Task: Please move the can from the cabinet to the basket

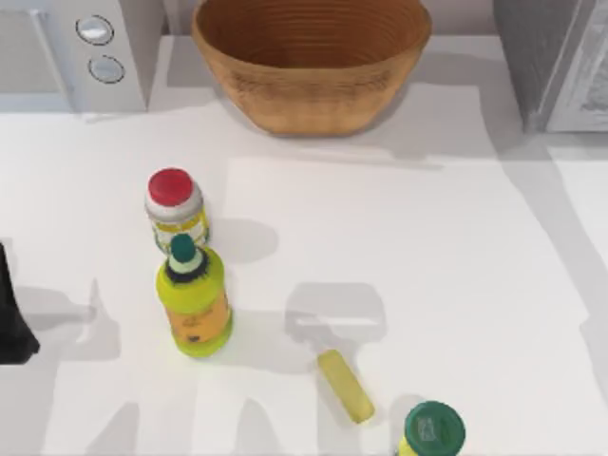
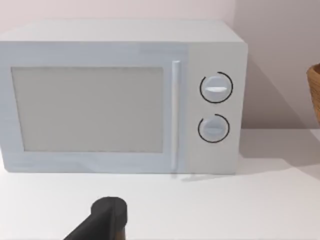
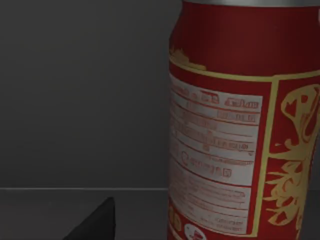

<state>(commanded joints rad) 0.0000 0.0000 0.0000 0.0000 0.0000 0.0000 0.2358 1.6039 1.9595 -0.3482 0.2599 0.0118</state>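
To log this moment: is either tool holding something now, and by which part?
It cannot be told. In the right wrist view the red can stands upright and very near inside the grey cabinet, but no fingers show on it.

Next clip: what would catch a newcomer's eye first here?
Probably the red can, close before the right wrist camera, upright against a dark grey wall. Next, the big wicker basket at the table's far edge, and the red-capped jar and green-capped bottle at centre-left.
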